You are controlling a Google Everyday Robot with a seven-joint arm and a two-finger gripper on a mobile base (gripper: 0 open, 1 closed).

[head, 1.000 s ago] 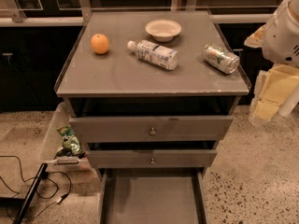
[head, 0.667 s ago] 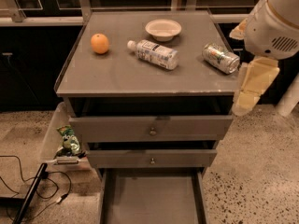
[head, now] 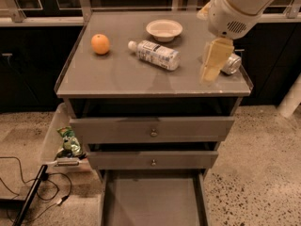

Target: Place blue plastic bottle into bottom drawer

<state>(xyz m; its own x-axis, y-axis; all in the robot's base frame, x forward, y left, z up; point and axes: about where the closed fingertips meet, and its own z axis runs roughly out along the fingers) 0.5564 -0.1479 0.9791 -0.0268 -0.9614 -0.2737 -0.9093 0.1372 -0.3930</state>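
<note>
Approach phase of the bottle transfer. Over the last second the arm (head: 235, 8) has swung in from the right edge of the frame toward the centre. The end effector (head: 212, 66) now hangs over the right part of the desk (head: 117, 76), in front of the silver-green can (head: 231, 64), which it partly hides. The blue plastic bottle (head: 155, 54) has not moved: it lies on its side at the middle of the desk top, white cap toward upper left, between the orange (head: 100, 44) and the can and just below the bowl (head: 164, 29). The end effector is to its right and apart from it, pointing downward with a slight lean to the left. It carries nothing, and it is set wide. The bottom drawer (head: 153, 199), at lower centre, stands pulled out with its floor bare. On this evidence the reach is under way and the grasp not yet begun; a further shift to the left appears necessary.
</note>
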